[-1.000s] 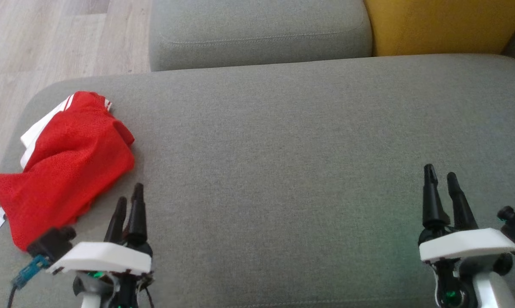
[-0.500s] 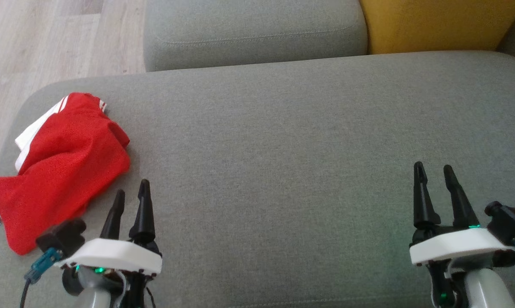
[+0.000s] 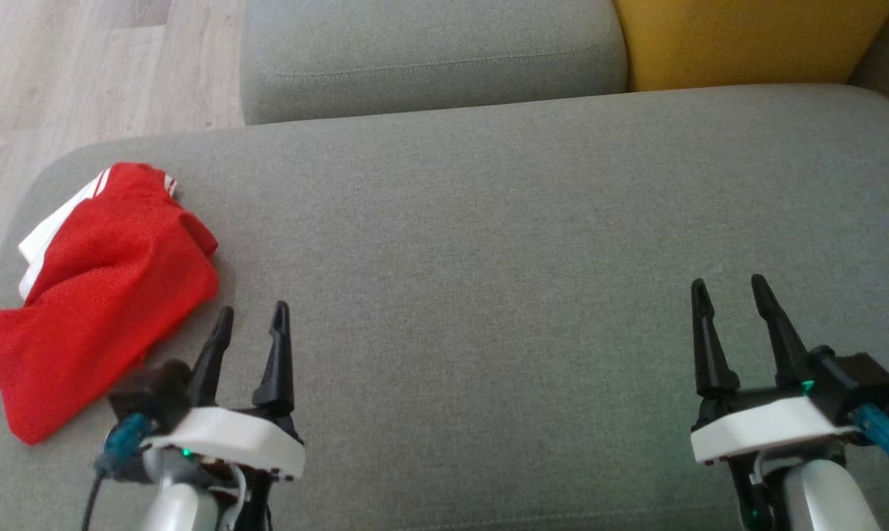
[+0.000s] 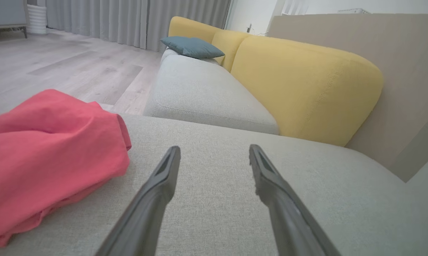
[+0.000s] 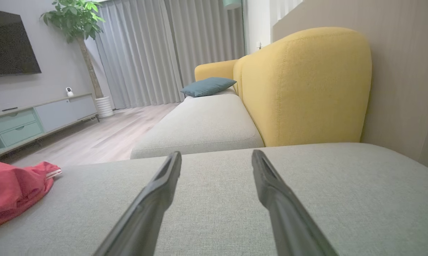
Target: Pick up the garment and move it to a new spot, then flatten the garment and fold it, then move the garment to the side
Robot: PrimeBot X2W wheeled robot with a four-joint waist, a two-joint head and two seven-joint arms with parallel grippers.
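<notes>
The garment [image 3: 97,295] is a crumpled red piece with white stripes, lying at the left end of the grey sofa seat [image 3: 488,258]. It also shows at the left in the left wrist view [image 4: 47,156] and far left in the right wrist view [image 5: 15,188]. My left gripper [image 3: 252,318] hovers just right of the garment, open and empty, apart from the cloth. Far over at the lower right, my right gripper [image 3: 728,289] is open with nothing between its fingers.
A second grey seat cushion [image 3: 429,51] lies beyond the seat, with a yellow backrest [image 3: 746,37] to its right. Wooden floor [image 3: 68,66] borders the seat's left edge. A blue pillow [image 4: 192,47] rests far down the sofa.
Both wrists have turned so the finger pairs look wider apart in the head view. The left gripper shifted slightly right; the camera shifted a little too.
</notes>
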